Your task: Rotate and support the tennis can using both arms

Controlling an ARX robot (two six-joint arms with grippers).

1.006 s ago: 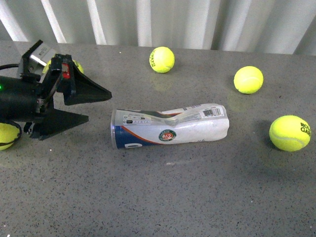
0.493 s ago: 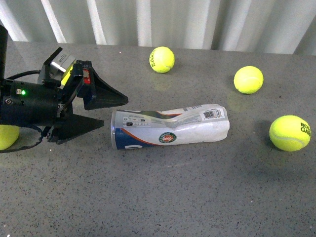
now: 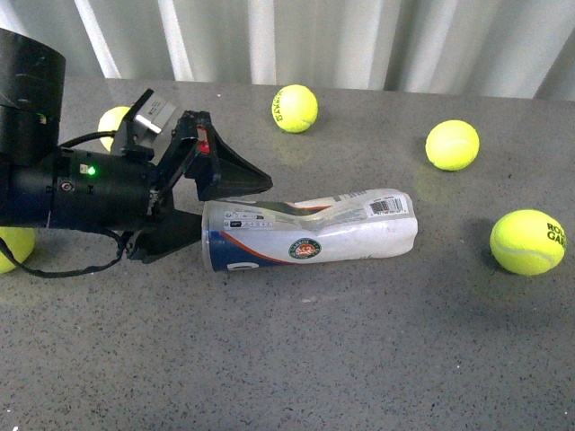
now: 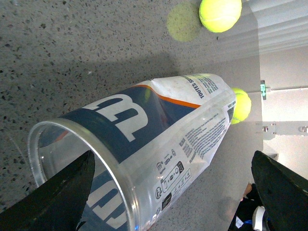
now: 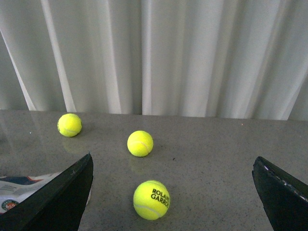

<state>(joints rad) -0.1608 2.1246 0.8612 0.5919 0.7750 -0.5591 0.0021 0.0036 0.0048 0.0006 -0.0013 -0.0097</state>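
In the front view you see the tennis can (image 3: 310, 235) lying on its side in the middle of the worktop (image 3: 314, 359). Its open end points to 9 o'clock, between the wide-spread jaws of the left pincer (image 3: 232, 205), which is not closed on it. Five tennis balls (image 3: 452, 145) lie around, and toward 6 o'clock the worktop is bare. The left wrist view shows you the can's open mouth and two tennis balls. The right wrist view shows the right pincer (image 5: 172, 161): wide open, holding nothing, with three tennis balls beyond it.
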